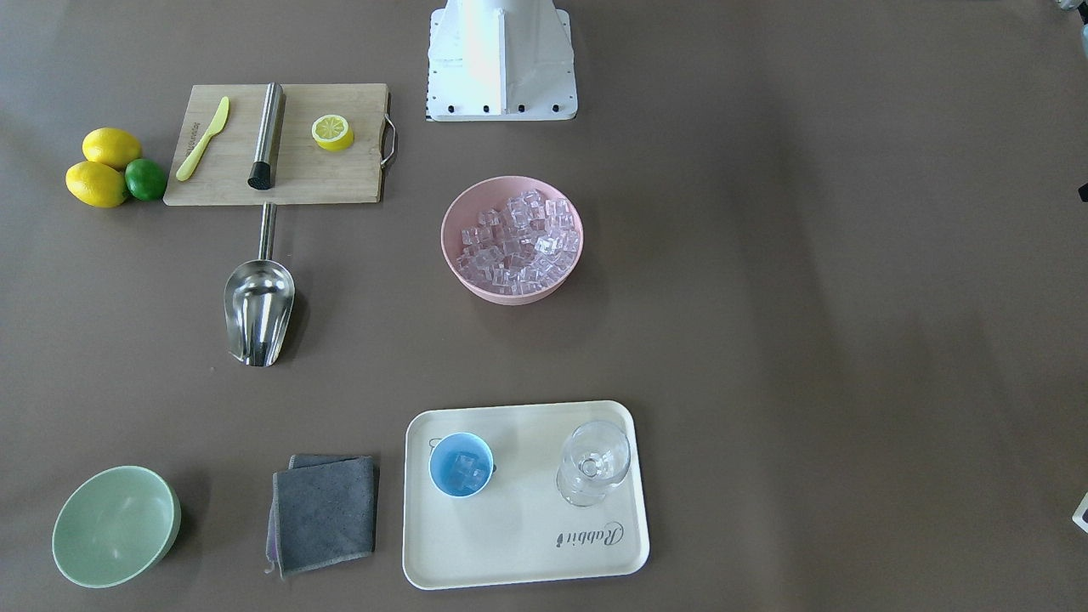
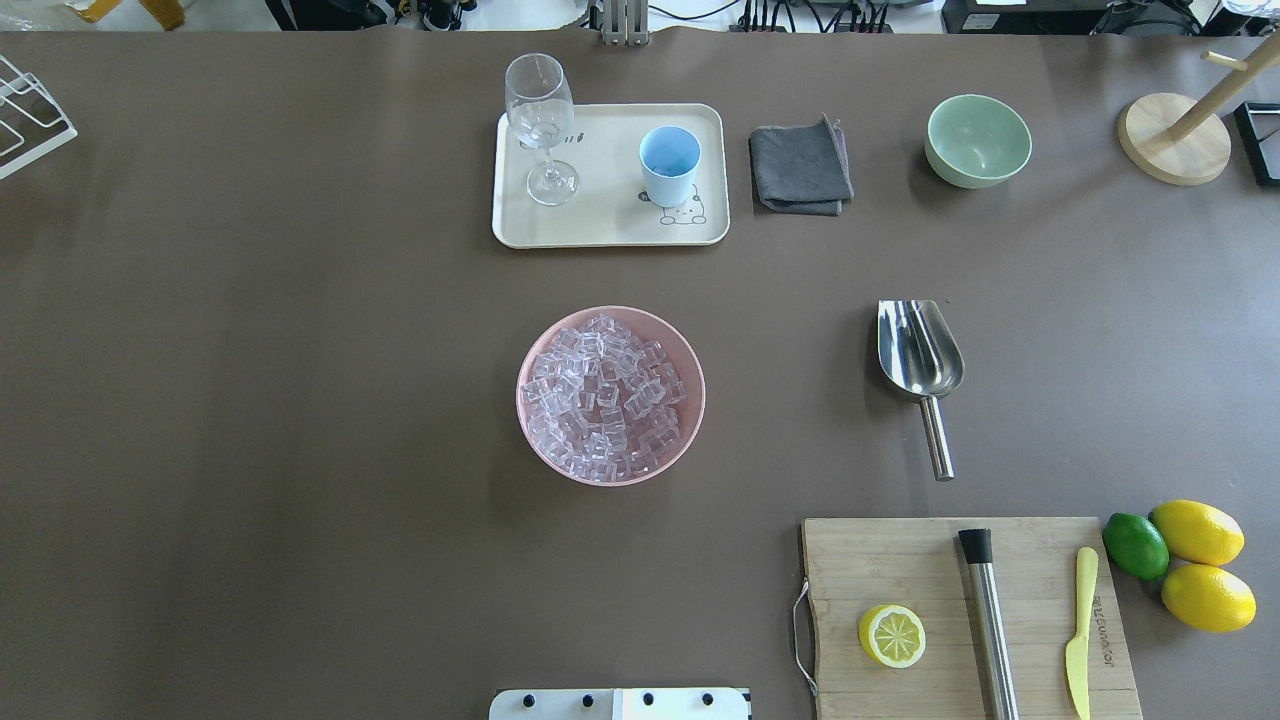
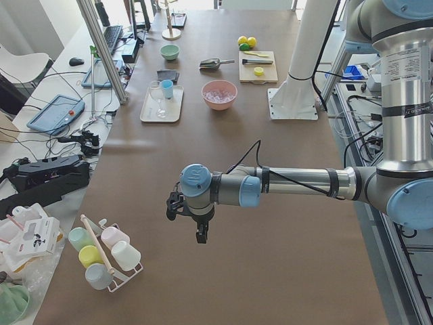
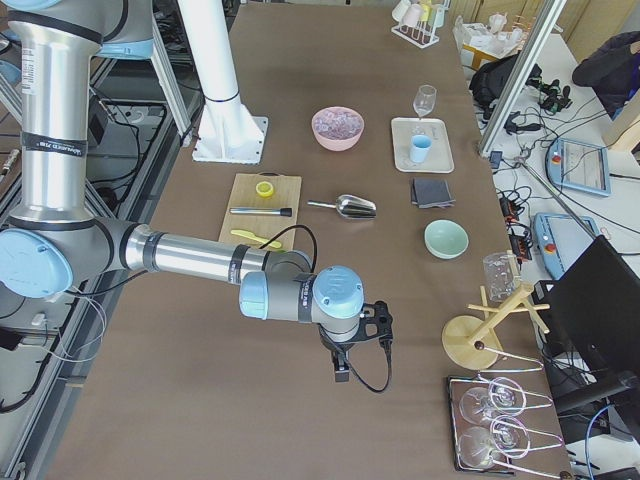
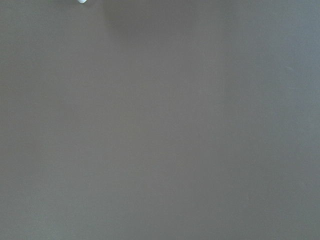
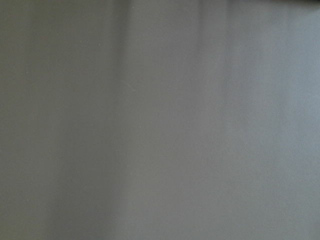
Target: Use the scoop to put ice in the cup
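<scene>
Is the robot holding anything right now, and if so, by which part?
Nothing appears held. The scoop lies alone on the table; the left gripper and right gripper hang far from it, nothing visible between their fingers.

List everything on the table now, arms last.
pink bowl: one, table centre
tray: one, cream, far side
cup: one, light blue, on the tray
ice: many, clear, in the pink bowl; few in the cup
wine glass: one, clear, on the tray
cloth: one, grey, beside the tray
green bowl: one, beside the cloth
cutting board: one, wooden, robot's near right
lemon half, steel cylinder, knife: one each, on the board
scoop: one, steel, lying beyond the cutting board
lemons: two, yellow; lime: one, green; beside the board
wooden stand: one, far right
left gripper, right gripper: over bare table ends; both empty, open or closed unclear
</scene>
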